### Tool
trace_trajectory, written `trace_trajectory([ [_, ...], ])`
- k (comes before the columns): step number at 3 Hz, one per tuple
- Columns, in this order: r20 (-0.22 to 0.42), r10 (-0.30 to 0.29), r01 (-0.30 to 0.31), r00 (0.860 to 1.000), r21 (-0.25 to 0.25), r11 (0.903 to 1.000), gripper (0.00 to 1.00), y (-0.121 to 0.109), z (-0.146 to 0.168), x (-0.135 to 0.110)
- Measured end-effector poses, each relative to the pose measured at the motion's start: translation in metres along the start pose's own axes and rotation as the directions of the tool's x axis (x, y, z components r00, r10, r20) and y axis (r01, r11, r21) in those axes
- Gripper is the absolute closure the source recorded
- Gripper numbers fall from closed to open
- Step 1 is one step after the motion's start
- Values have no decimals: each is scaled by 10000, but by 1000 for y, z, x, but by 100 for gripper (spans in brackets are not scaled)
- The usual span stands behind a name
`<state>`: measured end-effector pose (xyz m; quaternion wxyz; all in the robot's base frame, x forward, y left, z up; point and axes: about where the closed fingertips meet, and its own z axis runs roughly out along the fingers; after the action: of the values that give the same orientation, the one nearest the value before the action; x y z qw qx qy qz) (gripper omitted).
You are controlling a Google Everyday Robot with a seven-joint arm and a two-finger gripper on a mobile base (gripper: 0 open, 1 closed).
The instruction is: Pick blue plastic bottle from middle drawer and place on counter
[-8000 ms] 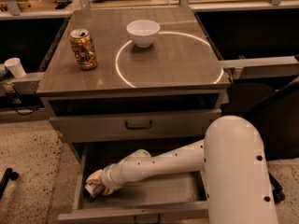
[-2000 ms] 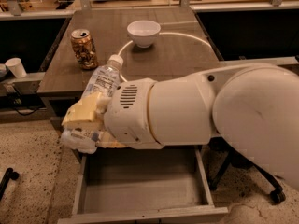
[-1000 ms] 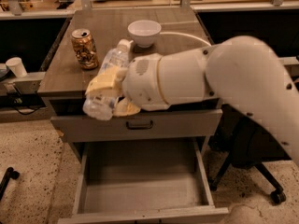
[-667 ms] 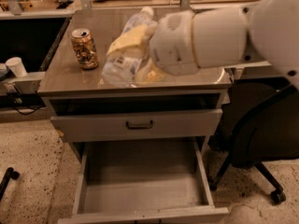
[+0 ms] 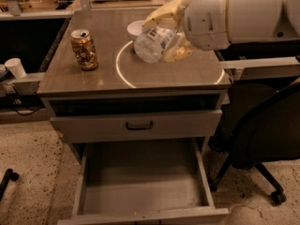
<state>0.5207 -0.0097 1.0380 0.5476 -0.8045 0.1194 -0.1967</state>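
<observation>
Tool [image 5: 158,40]: far right of centre over the tabletop [image 5: 93,81], at the end of the bulky white arm [image 5: 234,13] that enters from the upper right. Its yellowish fingers [image 5: 164,17] are clenched on the blue plastic bottle [image 5: 148,48], one above it and one below.

Bottle: held between the fingers, tilted, with its clear rounded base pointing near-left and its labelled part toward the tool body. The cap end is hidden behind the tool. It sits over the far-left part of the white circle [image 5: 117,71] drawn on the tabletop; cannot tell whether the base touches the surface or hangs just above it.

White bowl [image 5: 135,28]: just beyond the bottle on the far side, partly covered by the tool.

Gold-brown can [image 5: 84,49]: upright at the left of the tabletop, well apart from bottle and tool.

Middle drawer [image 5: 140,216]: pulled out toward the near side, below the tabletop, grey floor showing. Upper drawer [image 5: 93,125] above it is closed, dark bar handle at centre.

Dark chair [image 5: 267,135] at the right; white cup [image 5: 16,68] at the far left, off the tabletop
</observation>
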Motion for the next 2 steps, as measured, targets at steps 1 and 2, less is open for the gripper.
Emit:
trace_trajectory([
  [1, -314, 695, -708, 9971, -456, 9964, 100, 30, 20, 33],
  [2, -296, 673, -688, 9973, -554, 9961, 100, 31, 25, 34],
])
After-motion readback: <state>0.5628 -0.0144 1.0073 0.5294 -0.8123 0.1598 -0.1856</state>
